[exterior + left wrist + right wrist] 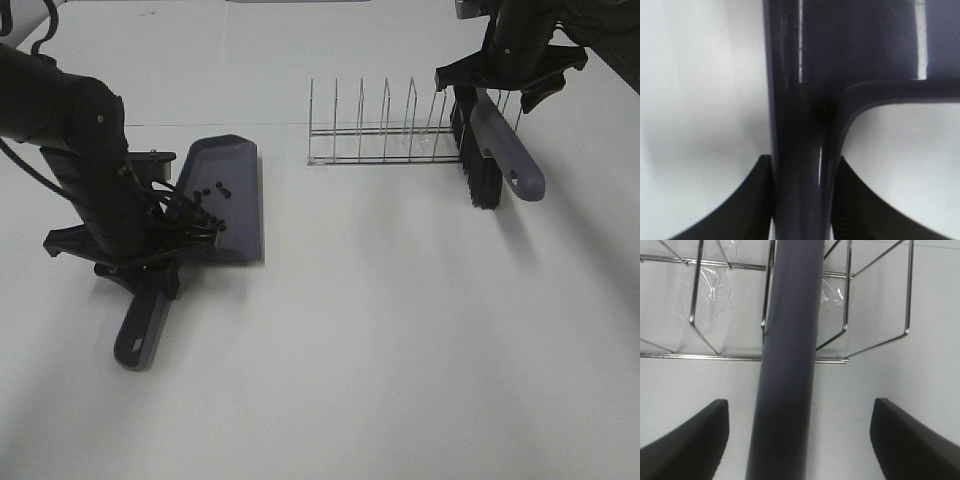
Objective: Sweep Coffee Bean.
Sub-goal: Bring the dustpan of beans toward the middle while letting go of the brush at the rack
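Now the coffee beans (208, 194) sit in the dustpan (238, 175), centre left, its handle clamped by the left gripper (802, 197). Upper right, the right gripper (800, 440) gapes around the racked brush (492, 140); best withdraw straight, without nudging it.

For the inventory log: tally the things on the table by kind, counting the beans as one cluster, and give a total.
Dustpan: 1
Brush: 1
Rack: 1
Bean cluster: 1
Total: 4
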{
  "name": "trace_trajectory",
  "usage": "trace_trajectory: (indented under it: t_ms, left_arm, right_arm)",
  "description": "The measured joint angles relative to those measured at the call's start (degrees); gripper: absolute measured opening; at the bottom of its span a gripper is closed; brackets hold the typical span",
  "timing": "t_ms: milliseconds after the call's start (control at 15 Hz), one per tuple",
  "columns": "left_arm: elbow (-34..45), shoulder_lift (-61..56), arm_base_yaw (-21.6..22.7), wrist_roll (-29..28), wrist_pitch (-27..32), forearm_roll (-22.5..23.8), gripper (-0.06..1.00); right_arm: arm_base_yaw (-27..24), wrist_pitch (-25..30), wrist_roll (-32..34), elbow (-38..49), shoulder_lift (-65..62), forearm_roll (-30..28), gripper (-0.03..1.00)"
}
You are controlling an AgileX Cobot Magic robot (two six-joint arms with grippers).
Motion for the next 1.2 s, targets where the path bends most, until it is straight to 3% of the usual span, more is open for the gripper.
trace_trajectory:
  t_ms: [267,600,733,867,1133,1200]
  left_arm:
    - [-1.5,0.8,0.0,2.2,-1.4,-2.5,0.27]
    - [-2.1,2.5,0.0,7.6,2.0,-8.7,0.27]
    - [-2.1,2.5,0.0,7.6,2.4,-8.9,0.41]
    - [-2.1,1.9,0.0,7.6,2.9,-9.0,0.63]
    - [-2.0,-0.6,0.0,7.7,3.0,-8.4,0.71]
    - [-2.0,-5.0,0.0,7.7,3.2,-6.3,0.71]
  right_arm:
    - [0.0,0.0,-0.1,0.0,0.0,0.0,0.74]
    - [0.0,1.1,-0.1,0.0,0.0,0.0,0.74]
    - [0.0,2.2,-0.1,0.0,0.0,0.0,0.74]
    - [0.0,3.8,-0.1,0.0,0.0,0.0,0.74]
    - [0.0,5.6,-0.1,0.0,-0.1,0.5,0.74]
    - [0.0,7.0,-0.1,0.0,-0.9,0.6,0.74]
